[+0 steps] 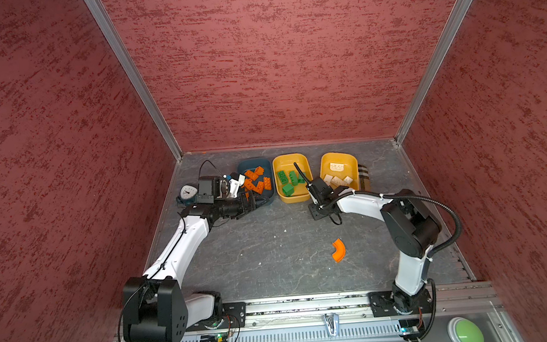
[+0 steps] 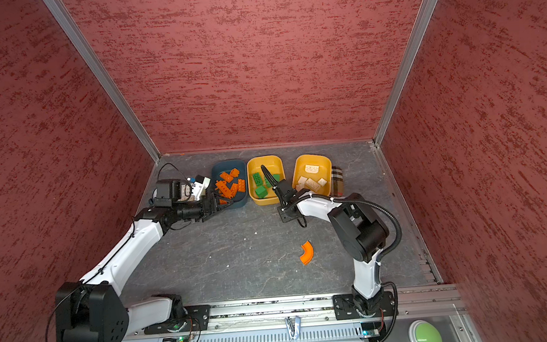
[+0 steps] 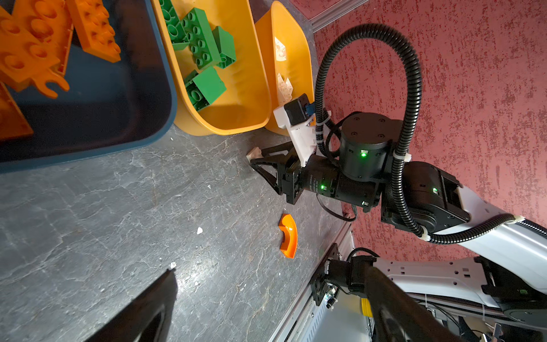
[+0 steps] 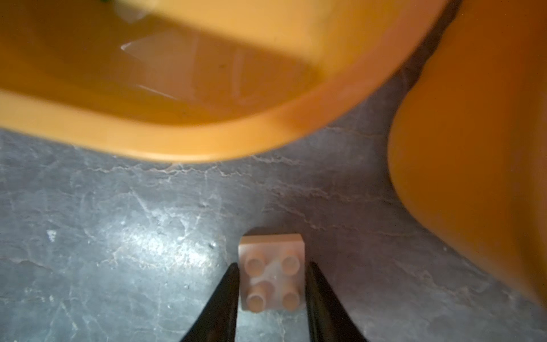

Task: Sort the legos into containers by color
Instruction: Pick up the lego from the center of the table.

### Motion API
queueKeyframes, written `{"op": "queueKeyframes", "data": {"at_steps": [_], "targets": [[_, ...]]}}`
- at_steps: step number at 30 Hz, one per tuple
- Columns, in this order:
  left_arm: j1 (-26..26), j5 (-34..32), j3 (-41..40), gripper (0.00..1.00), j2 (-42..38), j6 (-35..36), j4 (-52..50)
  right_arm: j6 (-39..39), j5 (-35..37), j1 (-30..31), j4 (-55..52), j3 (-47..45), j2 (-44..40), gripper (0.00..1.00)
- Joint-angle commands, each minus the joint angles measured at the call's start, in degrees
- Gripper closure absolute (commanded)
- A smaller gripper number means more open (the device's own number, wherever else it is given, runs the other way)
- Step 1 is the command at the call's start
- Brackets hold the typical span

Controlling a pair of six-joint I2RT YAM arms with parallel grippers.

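**Item 1, cream brick** [image 4: 272, 274]: small square piece with four round studs in a two-by-two pattern, pale cream with a glossy patch between the studs. It sits low over the grey table [image 1: 271, 245], just in front of the gap between the two yellow tubs. Whether it has left the surface cannot be told.

**Item 2, right gripper** [image 4: 273, 264]: black fingers [image 4: 228, 290] pinch the cream brick on its two opposite sides. The left wrist view shows the same brick [image 3: 255, 152] at the gripper's tip.

**Item 3, left gripper** [image 1: 255, 204]: fingers spread wide with nothing between them, at the near edge of the teal tub.

**Item 4, teal tub** [image 1: 254, 160]: dark teal-blue, leftmost in the row at the back of the table. It holds orange bricks [image 1: 258, 181], flat studded plates heaped and overlapping.

**Item 5, middle yellow tub** [image 1: 290, 157]: mustard, holds green bricks [image 1: 289, 180], among them a long studded one and a chunky block.

**Item 6, right yellow tub** [image 1: 337, 154]: mustard, holds cream bricks [image 1: 338, 180].

**Item 7, orange arc** [image 1: 338, 250]: curved quarter-ring, lying alone on the table well apart from the tubs, nearer the right arm's base.
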Motion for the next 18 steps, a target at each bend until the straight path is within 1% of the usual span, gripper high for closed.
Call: {"op": "queueKeyframes", "data": {"at_steps": [1, 2, 5, 9, 13, 15, 18], "targets": [[0.5, 0.9, 0.2, 0.01, -1.2, 1.6, -0.4, 0.5, 1.5, 0.1, -0.8, 1.6, -0.9, 0.76], [0.6, 0.9, 0.2, 0.01, -1.3, 1.6, -0.4, 0.4, 1.4, 0.0, -1.2, 1.7, -1.8, 0.78], [0.6, 1.2, 0.1, 0.01, -1.1, 1.2, 0.1, -0.4, 2.1, -0.4, -3.0, 3.0, -6.6, 0.79], [-0.3, 1.7, -0.5, 0.01, -1.1, -0.6, 2.6, -2.7, 1.5, -3.7, -5.1, 6.6, -11.4, 0.8], [-2.0, 1.5, -0.3, 0.01, -0.4, -2.2, 4.8, -5.6, 0.8, -8.6, -7.0, 11.1, -11.2, 0.79], [-2.4, 1.0, 0.1, 0.01, -0.3, -2.2, 4.6, -6.7, -0.7, -9.5, -7.2, 12.0, -11.3, 0.78], [-2.4, 0.7, 0.4, 0.01, -0.7, -1.8, 3.8, -6.9, -3.8, -10.6, -5.8, 11.0, -12.2, 0.74]]}}
